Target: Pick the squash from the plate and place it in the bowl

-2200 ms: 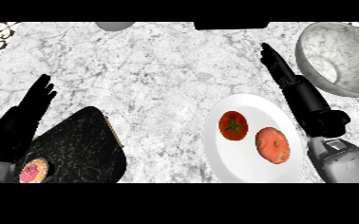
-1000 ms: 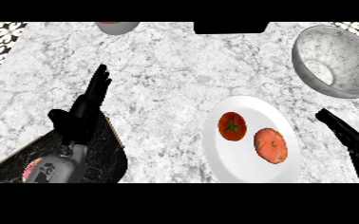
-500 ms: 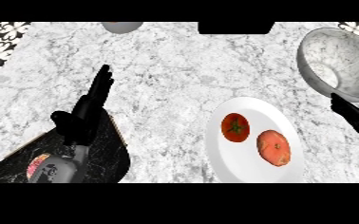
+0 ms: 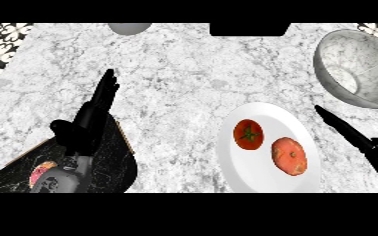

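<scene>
In the head view — the only one we have — the white plate (image 4: 235, 172) sits at lower right on the marble counter (image 4: 184, 70), holding two things: a red tomato (image 4: 249, 134) with a green stem and, just beside it toward the right rim, the orange squash (image 4: 289, 156). The marbled bowl (image 4: 347, 72) lies beyond the plate, at the upper right edge.

What has changed is mostly the framing and the right arm. Compared with half a second ago, plate and bowl sit much where they did, and the squash has not been touched. Our right hand (image 4: 347, 132), which a couple of seconds back stood between plate and bowl with its fingers up, has swung out toward the right edge; now only straight dark fingers show, pointing up and left, between the plate's rim and the bowl, apart from the squash. They look extended and pressed together, holding nothing.

Our left hand (image 4: 88, 120) rests over the dark tray (image 4: 118, 167) at lower left, fingers straight and together, pointing up the counter — unchanged since half a second ago. A pink item (image 4: 40, 172) lies on that tray.

We judge the pick not yet begun: the right hand must come back in over the plate and close on the squash, avoiding the tomato.
</scene>
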Robot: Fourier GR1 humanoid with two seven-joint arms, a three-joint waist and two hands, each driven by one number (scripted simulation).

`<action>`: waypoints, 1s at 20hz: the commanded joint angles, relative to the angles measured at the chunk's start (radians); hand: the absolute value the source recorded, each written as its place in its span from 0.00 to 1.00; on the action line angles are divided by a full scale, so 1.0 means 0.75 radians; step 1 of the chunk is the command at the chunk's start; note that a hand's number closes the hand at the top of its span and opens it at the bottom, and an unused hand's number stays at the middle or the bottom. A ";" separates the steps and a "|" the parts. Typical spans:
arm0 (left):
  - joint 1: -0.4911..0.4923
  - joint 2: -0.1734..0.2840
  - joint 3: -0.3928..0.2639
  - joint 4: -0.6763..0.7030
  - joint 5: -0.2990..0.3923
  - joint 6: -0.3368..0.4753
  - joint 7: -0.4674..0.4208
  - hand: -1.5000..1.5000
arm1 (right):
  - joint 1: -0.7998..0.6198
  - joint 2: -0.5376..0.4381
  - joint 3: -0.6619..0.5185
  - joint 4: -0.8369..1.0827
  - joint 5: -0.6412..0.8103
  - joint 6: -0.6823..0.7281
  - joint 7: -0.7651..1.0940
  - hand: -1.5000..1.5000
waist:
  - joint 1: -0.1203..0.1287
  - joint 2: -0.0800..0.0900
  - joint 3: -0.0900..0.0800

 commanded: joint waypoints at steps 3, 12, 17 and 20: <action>-0.074 -0.087 0.016 0.090 -0.060 -0.001 -0.006 0.50 | -0.057 0.086 -0.032 0.239 0.061 0.151 -0.177 0.00 | -0.007 0.001 0.001; -0.001 -0.074 0.068 -0.085 -0.075 -0.054 0.109 0.50 | 0.003 0.174 -0.198 0.138 -0.077 0.308 -0.155 0.00 | -0.008 -0.002 0.000; 0.016 -0.090 0.129 0.016 -0.092 -0.123 -0.004 0.50 | 0.049 0.285 -0.224 0.139 -0.032 0.355 -0.192 0.00 | -0.010 -0.001 0.000; 0.023 -0.127 0.080 -0.054 -0.157 -0.066 0.057 0.50 | -0.054 0.353 -0.180 0.322 0.007 0.354 -0.216 0.00 | -0.001 0.000 0.001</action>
